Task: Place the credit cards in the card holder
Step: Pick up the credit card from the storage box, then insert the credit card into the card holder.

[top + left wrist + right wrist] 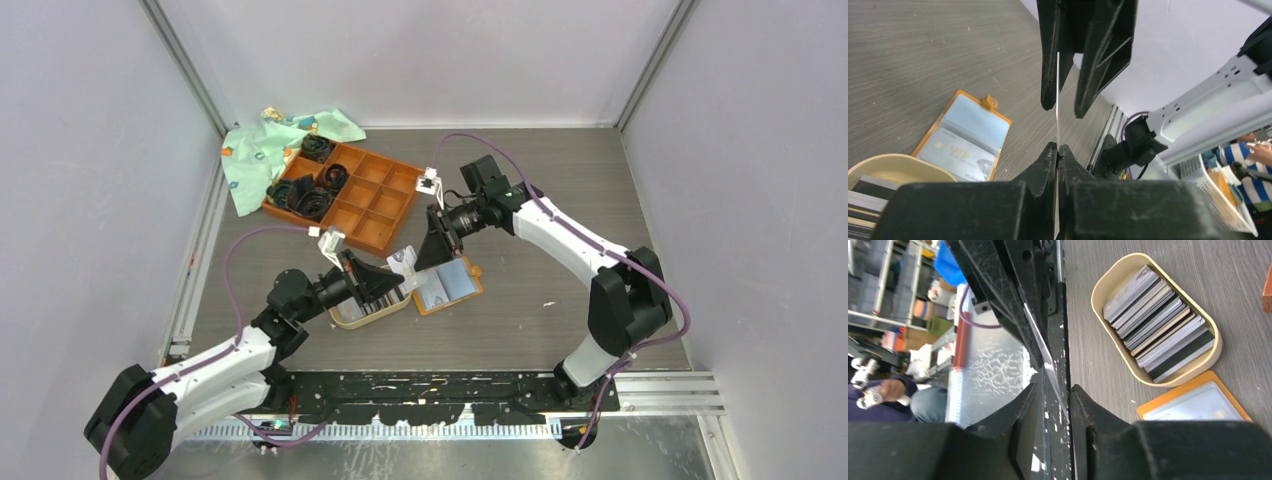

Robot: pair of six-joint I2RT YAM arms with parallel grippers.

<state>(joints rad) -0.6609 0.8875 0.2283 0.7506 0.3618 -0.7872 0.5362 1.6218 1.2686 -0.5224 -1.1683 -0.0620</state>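
1 credit card point(1057, 90) hangs in the air above the worktop point(520, 320), seen edge-on as a thin pale line between the 2 arms. The left end effector point(1058, 150) is pressed together on its near end, pinching it. The right end effector point(1054, 392) has its 2 fingers spread on either side of the far end, with a gap showing beside the card. Below and just beside them, the orange card holder point(973, 120) lies open and flat on the worktop, its grey pockets facing up. 1 silver card marked VIP point(955, 152) already sits in the holder's nearer pocket. Touching or almost touching the holder's edge is 1 oval tan dish point(898, 165). It holds a row of cards point(1153, 320) standing on edge, grey, silver, black and white, packed too tightly for an exact count. Farther back on the worktop stands 1 orange-brown compartment tray point(385, 215), with black coiled items in several cells. 1 pale green patterned cloth point(262, 155) is bunched against the tray's far left corner.
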